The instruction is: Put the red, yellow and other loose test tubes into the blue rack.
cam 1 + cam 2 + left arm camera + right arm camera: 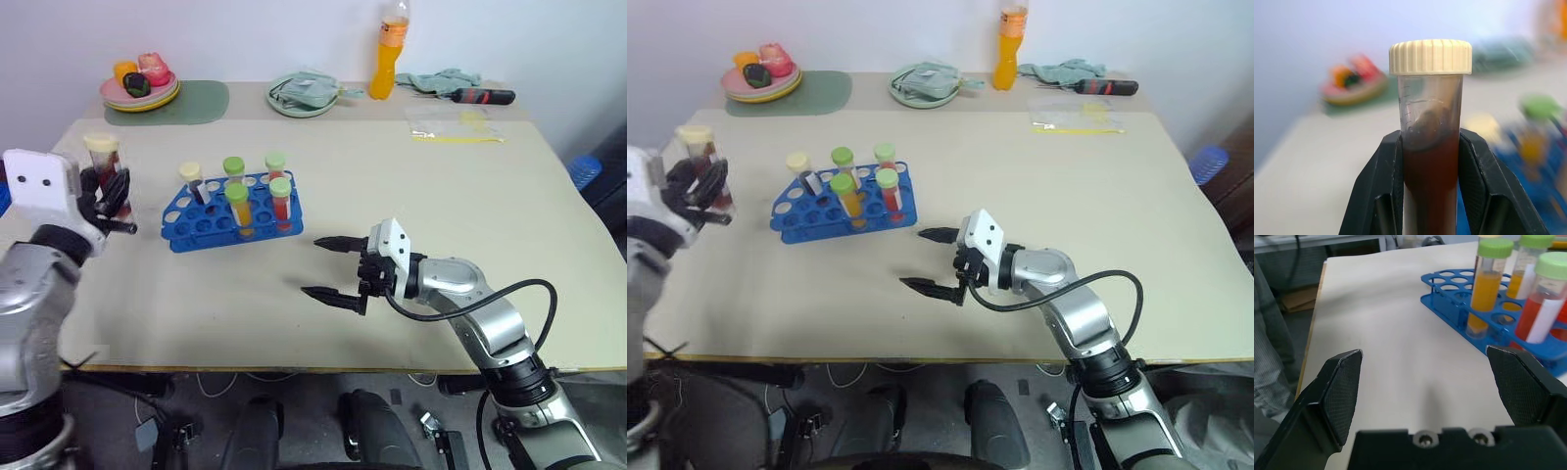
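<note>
The blue rack (211,227) stands on the table left of the middle. It holds several upright tubes: an orange one with a green cap (238,208), a red one with a green cap (281,201) and a cream-capped one (190,176). My left gripper (106,196) is raised at the table's left edge, shut on a cream-capped test tube of dark red liquid (1430,122), which stands upright between the fingers (1383,176). My right gripper (313,266) hovers low over the table just right of the rack, open and empty, pointing toward the rack (1449,289).
Along the far edge are a plate of toy food (140,88) on a green mat (201,101), a green plate with a cloth (304,95), an orange bottle (390,49), a screwdriver (485,95) and a plastic bag (456,125).
</note>
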Controlling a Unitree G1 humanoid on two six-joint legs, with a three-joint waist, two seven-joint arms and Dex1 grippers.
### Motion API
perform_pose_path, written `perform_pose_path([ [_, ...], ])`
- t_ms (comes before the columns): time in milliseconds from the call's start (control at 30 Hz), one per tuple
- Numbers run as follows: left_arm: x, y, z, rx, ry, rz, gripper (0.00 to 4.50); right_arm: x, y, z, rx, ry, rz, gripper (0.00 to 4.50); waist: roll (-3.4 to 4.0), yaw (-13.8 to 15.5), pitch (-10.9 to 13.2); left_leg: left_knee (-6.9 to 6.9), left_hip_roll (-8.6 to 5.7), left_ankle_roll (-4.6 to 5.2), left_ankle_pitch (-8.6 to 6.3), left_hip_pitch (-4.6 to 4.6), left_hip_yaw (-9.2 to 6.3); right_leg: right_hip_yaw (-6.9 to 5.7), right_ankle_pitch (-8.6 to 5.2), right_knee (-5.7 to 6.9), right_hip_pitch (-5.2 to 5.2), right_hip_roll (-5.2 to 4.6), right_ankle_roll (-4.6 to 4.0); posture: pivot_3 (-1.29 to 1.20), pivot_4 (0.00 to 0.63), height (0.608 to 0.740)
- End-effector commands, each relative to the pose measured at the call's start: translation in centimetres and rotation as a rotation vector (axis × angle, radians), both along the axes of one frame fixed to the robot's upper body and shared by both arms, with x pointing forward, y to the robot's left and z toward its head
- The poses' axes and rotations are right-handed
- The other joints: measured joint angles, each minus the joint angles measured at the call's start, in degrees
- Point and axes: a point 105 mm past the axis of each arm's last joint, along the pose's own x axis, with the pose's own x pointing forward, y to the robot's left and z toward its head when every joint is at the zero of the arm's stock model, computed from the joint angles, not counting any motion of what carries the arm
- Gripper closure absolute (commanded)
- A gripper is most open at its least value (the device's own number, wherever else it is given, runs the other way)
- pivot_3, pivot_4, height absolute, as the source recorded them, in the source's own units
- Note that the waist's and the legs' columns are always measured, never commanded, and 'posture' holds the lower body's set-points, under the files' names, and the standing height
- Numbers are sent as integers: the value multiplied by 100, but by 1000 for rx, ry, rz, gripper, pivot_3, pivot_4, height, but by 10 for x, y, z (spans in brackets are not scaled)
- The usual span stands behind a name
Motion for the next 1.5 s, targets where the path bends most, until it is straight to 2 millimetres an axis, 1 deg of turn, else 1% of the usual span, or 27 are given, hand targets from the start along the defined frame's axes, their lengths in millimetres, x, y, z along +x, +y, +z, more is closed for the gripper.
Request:
perform_pose_path([
  [33, 5, -25, -3, 120, -156, 29, 3268, -1, 7, 10, 25, -41, 26, 0, 0, -1, 0, -1, 0, 0, 0, 0, 0, 1, 1, -2, 0, 0, 1, 0, 150, 740],
  [100, 11, -40, -14, 117, -177, 3, 3268, 0, 8, 11, 28, -48, 21, 0, 0, -1, 0, -2, 0, 1, 0, -2, 0, 0, 2, -3, -2, 0, 1, 0, 150, 740],
  [200, 19, -51, -29, 79, -178, -22, 3268, 2, 7, 14, 34, -58, 1, 0, 1, -19, 0, -2, 0, 1, 0, -1, -1, -1, 2, -1, -2, 1, 1, 0, 150, 740],
  [367, 29, -57, -43, 86, -165, -31, 3268, 4, 4, 15, 44, -63, -32, 0, 1, -31, 0, -2, 2, 2, -1, 1, -1, -1, 2, 4, -2, 6, 1, 0, 150, 740],
  [600, 40, -63, -61, 54, -111, -62, 3268, 4, 5, 16, 59, -67, -47, 0, 1, -15, 0, -1, 1, 2, -1, 1, -1, -2, 2, 3, -1, 5, 1, 0, 150, 740],
  [933, 41, -67, -71, -33, -74, -74, 3268, 3, 7, 16, 67, -65, -46, 0, 1, -15, 0, 0, 1, 2, -1, 2, -2, -2, 2, 6, -1, 5, 1, 0, 150, 740],
  [1167, 38, -68, -73, 3, -84, -66, 3268, 2, 9, 16, 68, -67, -37, 0, 1, -14, 0, 0, 1, 2, -1, 2, -2, -2, 2, 5, 0, 5, 1, 0, 150, 740],
  [1200, 38, -68, -73, -5, -86, -63, 2504, 2, 9, 16, 68, -67, -36, 0, 1, -14, -1, 0, 0, 2, -1, 2, -2, -2, 2, 5, 0, 5, 1, 0, 150, 740],
  [1267, 36, -69, -71, -15, -99, -65, 1639, 3, 9, 16, 67, -69, -36, 0, 1, -14, 0, 0, 0, 2, -1, 2, -2, -2, 2, 6, 0, 5, 1, 0, 150, 740],
  [1300, 35, -70, -69, -24, -111, -68, 1045, 3, 8, 17, 68, -70, -36, 0, 1, -19, 0, 0, 1, 2, -1, 2, -3, -3, 2, 6, 0, 5, 1, 0, 150, 740],
  [1367, 31, -71, -65, -35, -131, -66, 18, 3, 7, 17, 68, -71, -37, 0, 1, -27, 0, -1, 1, 2, -1, 3, -3, -3, 2, 6, 0, 6, 1, 0, 150, 740],
  [1500, 16, -59, -50, -55, -174, -36, 18, 8, 3, 27, 97, -67, -39, 0, 1, -31, 0, 0, 2, 2, -1, 3, -3, -3, 2, 6, 0, 6, 1, 0, 150, 740],
])
